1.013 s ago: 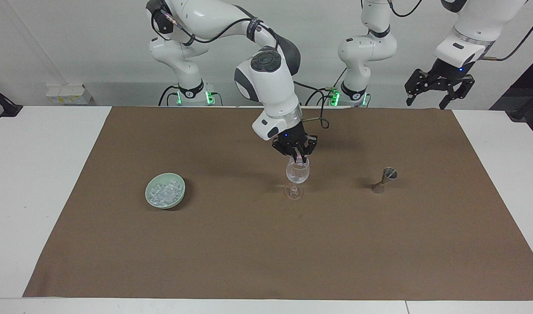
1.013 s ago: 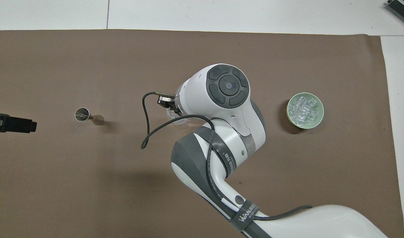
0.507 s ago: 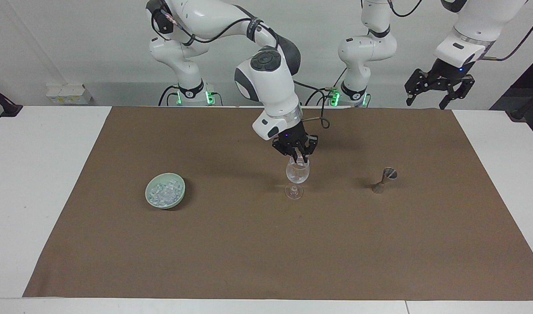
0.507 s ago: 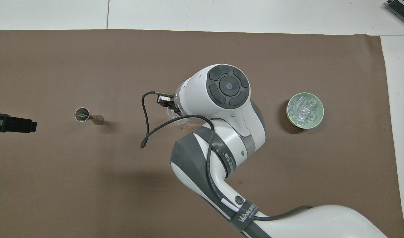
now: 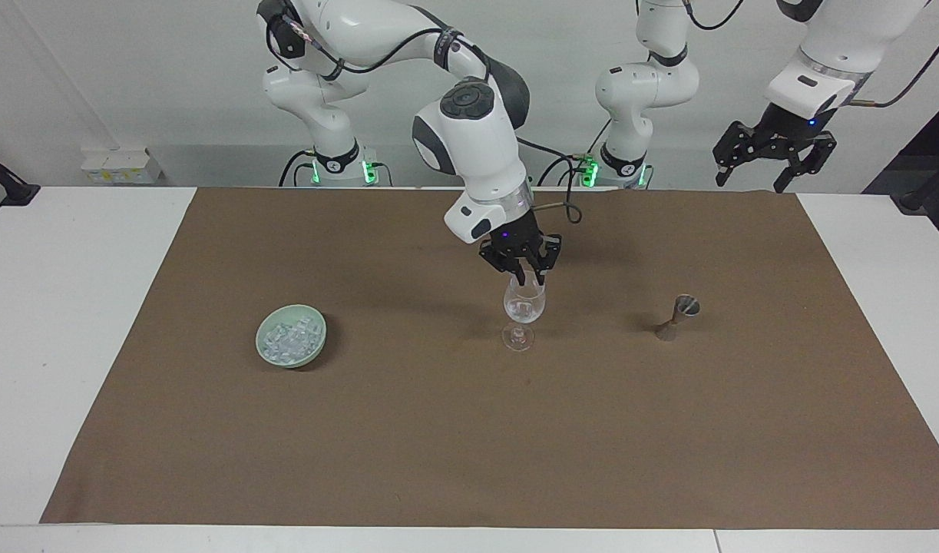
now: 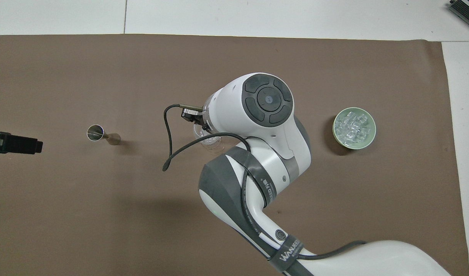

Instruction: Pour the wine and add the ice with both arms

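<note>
A brown mat is spread over the white worktop (image 5: 70,346).
Right tool (image 5: 527,278), spread uncertain, is poised over the glass (image 5: 524,306); left tool (image 5: 773,157) is spread. Ice (image 5: 289,340), at nine o'clock, is judged slippery: flat faces should be pinched.

A brown mat (image 5: 469,430) is covering most of the white table (image 5: 62,322). A metal jigger (image 5: 678,316) is standing upright on the mat toward the left arm's end. A strip of white boxes (image 5: 120,165) is sitting off the table's edge at the right arm's end, near the wall.
</note>
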Available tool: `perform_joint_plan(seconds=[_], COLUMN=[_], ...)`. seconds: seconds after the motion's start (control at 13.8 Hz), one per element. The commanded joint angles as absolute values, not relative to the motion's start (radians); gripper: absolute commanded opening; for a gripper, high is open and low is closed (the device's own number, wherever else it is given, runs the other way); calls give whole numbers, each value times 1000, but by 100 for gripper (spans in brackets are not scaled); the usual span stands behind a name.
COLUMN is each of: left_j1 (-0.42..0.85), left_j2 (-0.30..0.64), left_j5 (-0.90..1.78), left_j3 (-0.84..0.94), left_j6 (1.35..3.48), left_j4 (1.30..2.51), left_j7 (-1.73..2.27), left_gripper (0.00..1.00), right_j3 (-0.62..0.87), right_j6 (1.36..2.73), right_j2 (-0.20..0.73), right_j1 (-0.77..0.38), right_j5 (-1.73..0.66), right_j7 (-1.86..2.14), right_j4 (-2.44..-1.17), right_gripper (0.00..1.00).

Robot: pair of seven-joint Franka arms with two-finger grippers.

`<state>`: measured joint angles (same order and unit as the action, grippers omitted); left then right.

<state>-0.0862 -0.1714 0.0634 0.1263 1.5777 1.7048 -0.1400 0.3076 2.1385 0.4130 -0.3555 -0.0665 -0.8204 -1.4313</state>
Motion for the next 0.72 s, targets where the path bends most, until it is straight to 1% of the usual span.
perform_joint_plan(seconds=[0.0, 0.22, 0.36, 0.51, 0.65], left_j1=[-89, -89, -89, -89, -89], left_j2=[-176, -176, -176, -176, -176], left_j5=[72, 72, 72, 72, 72], left_j3=[124, 124, 124, 124, 124], left_j6=[1569, 1569, 1569, 1569, 1569], left_j4=[1694, 1694, 1694, 1694, 1694], left_j7=[-147, -147, -147, -147, -147], left_gripper=[100, 100, 100, 100, 100], right_j3=[304, 293, 293, 295, 296], right_j6=[2134, 2122, 2106, 2082, 2005], right_j2=[359, 316, 281, 240, 184], right_j1=[-334, -296, -256, -188, -126], right_j5=[-45, -8, 14, 20, 21], right_j7=[-841, -822, -816, -786, -682], right_j4=[-1434, -1445, -1445, -1447, -1447], right_gripper=[43, 51, 54, 65, 65])
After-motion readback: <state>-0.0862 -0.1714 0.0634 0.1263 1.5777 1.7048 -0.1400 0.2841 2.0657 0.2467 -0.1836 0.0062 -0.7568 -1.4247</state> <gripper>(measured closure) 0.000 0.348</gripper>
